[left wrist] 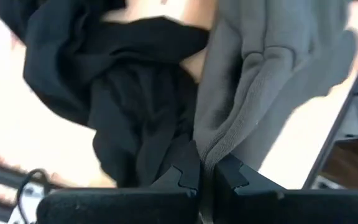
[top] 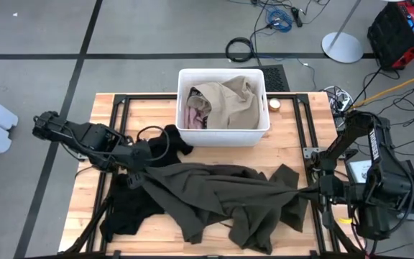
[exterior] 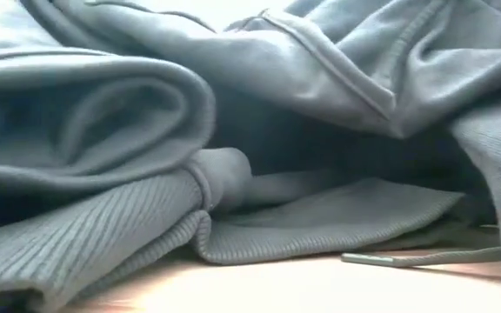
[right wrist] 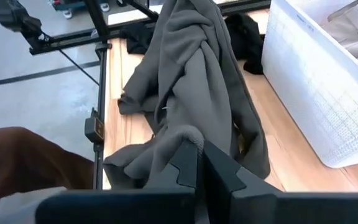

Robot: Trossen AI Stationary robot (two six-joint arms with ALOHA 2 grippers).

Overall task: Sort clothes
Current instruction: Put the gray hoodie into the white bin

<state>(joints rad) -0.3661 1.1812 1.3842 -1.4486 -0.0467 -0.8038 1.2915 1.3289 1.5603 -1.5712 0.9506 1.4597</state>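
High view, read from the tabletop's left edge to its right: I see my left arm lying across the left side, its left gripper [top: 141,164] over a black garment [top: 131,205] that spreads toward the front-left corner. A second patch of black cloth [top: 172,138] lies just in front of the white bin [top: 261,124], which stands at the middle of the back edge. Inside the bin rest a khaki-tan garment [top: 232,101] and, toward its left wall, a pale pink one [top: 192,115].

Between the two grippers stretches the large dark olive-green garment [top: 221,194], drawn across the middle of the wooden tabletop [top: 153,111], its bulk sagging toward the front edge. At the right edge, my right gripper [top: 309,191] meets the garment's gathered end.

Left wrist view: my jaws stand narrow, pinched on an edge of the olive garment [left wrist: 253,93], with black fabric [left wrist: 123,106] just beside it.

Right wrist view: my jaws are closed on a fold of the olive garment [right wrist: 191,81], which runs away in a twisted rope toward the far side; the bin wall [right wrist: 316,93] stands beside it.

Low view: olive fabric [exterior: 259,113] fills the frame, a ribbed cuff [exterior: 76,235] and a drawcord [exterior: 416,256] resting on the wood.
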